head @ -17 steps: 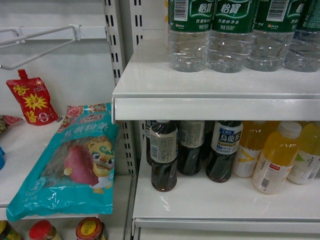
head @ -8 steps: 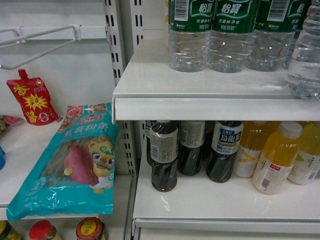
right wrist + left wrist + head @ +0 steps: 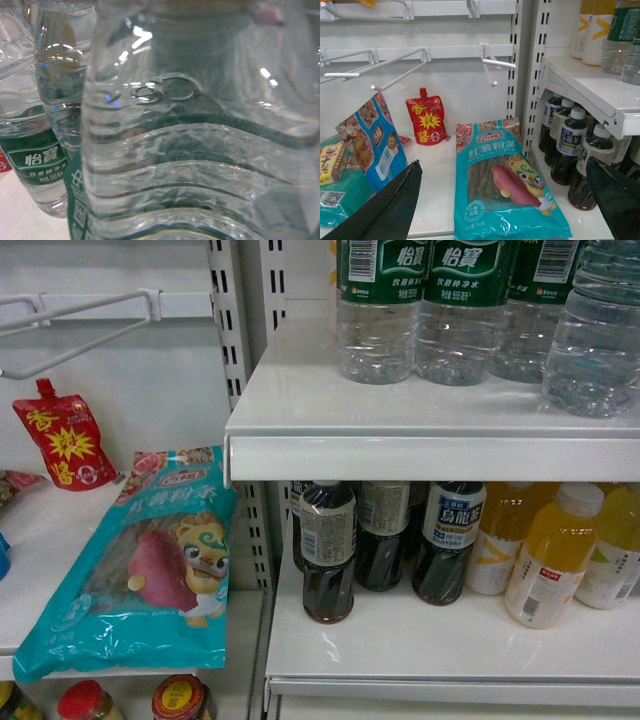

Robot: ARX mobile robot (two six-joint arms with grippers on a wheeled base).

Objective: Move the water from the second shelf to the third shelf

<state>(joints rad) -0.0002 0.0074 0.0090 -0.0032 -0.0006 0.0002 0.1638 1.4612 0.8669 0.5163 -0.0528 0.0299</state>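
A clear ribbed water bottle [image 3: 595, 340] hangs in front of the row of green-labelled water bottles [image 3: 378, 310] on the upper white shelf [image 3: 400, 455], at the right edge of the head view. Its ribbed body [image 3: 200, 150] fills the right wrist view, very close to the camera, so the right gripper's fingers are hidden; the bottle travels with that arm. My left gripper [image 3: 502, 200] is open, its black fingers [image 3: 385, 210] far apart with nothing between them, held back in front of the shelves.
Below the water stands a shelf [image 3: 450, 650] with dark tea bottles [image 3: 328, 555] and yellow juice bottles [image 3: 550, 560]. To the left lie a teal snack packet [image 3: 150, 560] and a red pouch [image 3: 60, 440], under white wire hooks [image 3: 80, 320].
The water bottle at the right came into the head view and has moved left and up, now overlapping the row of bottles. The left side is unchanged.
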